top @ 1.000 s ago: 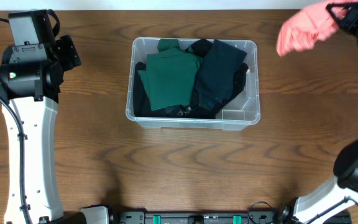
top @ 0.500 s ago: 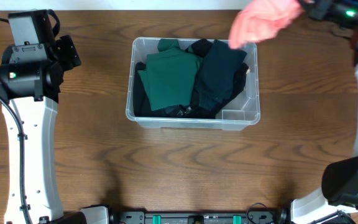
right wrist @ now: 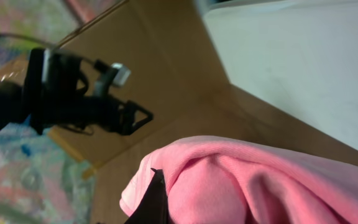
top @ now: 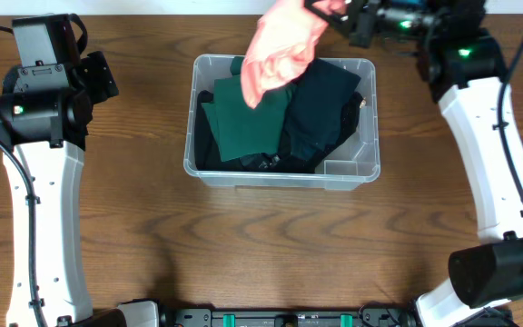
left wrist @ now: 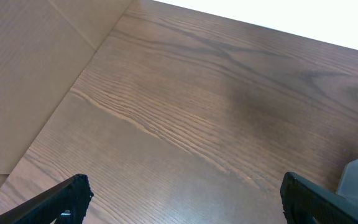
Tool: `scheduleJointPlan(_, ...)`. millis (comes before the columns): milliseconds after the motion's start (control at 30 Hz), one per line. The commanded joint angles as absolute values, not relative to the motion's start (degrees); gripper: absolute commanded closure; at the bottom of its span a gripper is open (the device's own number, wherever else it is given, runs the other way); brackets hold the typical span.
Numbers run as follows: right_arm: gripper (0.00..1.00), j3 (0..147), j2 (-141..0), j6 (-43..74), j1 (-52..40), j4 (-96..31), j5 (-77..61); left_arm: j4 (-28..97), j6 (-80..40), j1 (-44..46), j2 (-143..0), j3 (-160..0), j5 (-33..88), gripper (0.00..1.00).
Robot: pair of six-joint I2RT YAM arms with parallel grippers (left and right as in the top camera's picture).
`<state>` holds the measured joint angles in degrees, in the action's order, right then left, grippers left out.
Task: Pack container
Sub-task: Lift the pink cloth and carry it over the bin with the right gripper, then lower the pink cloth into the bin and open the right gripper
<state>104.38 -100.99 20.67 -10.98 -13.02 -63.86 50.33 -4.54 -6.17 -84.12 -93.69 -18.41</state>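
Pink garment (top: 284, 50) hangs from right tool (top: 334, 11), clamped on its edge so it drapes above the far rim | container (top: 280, 179) at table (top: 243, 245) centre, green garment (top: 243, 113) and navy garment (top: 320, 100) inside | left tool (top: 101, 77) spread apart, parked clear of the drop.

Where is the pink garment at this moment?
In the overhead view, the pink garment hangs from the shut right gripper above the far edge of the container, partly over the green garment inside it.
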Motion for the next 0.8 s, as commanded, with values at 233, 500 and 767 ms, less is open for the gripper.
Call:
scheduleJointPlan(233, 0.99, 104.6, -108.4, 12.1, -14.5, -10.9, -68.6, 50.3, -5.2, -6.4, -84.2, -94.0, -19.1, 0.02)
scheduleJointPlan(500, 0.99, 104.6, -113.6, 4.1, -12.1, -25.4, -69.1, 50.3, -5.2, -6.4, -84.2, -94.0, -19.1, 0.02)
scheduleJointPlan(767, 0.99, 104.5, -113.7, -12.5, -7.2, -52.6, -52.3, 50.3, -5.2, -6.4, -84.2, -94.0, -19.1, 0.02)
